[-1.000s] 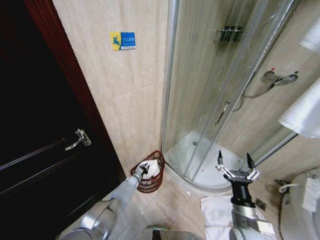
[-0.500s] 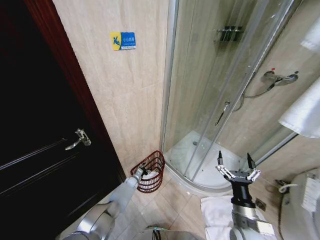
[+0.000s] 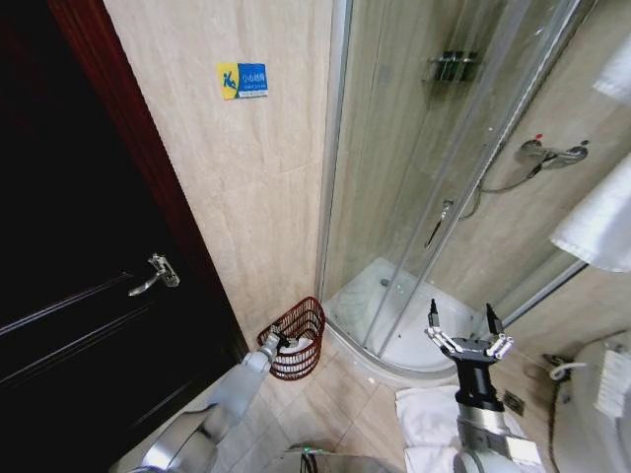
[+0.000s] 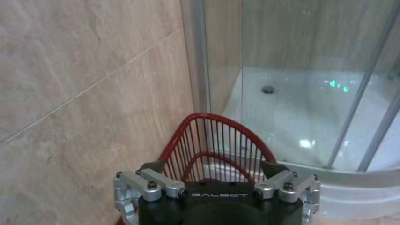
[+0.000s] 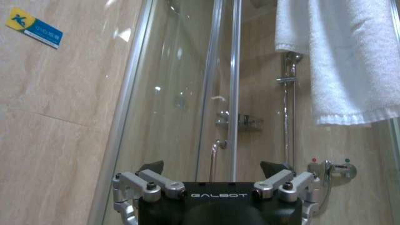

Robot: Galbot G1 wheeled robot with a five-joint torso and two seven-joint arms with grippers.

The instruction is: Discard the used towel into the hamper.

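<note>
Hamper (image 3: 296,340): I see it directly ahead of my left gripper (image 3: 283,343), at its rim.
Left gripper fingers: spread, empty.
Right gripper (image 3: 467,333): parked, fingers apart, well right.

I see a dark door (image 3: 69,296) on the left, with a metal handle (image 3: 155,273). A beige tiled wall (image 3: 246,187) carries a blue-and-yellow sticker (image 3: 243,80). A curved glass shower enclosure (image 3: 434,148) stands to the right of the wall; inside are a white tray (image 3: 414,325), a mixer (image 3: 547,153) and a wire shelf (image 3: 452,66). White towels (image 3: 596,222) hang at right.
</note>
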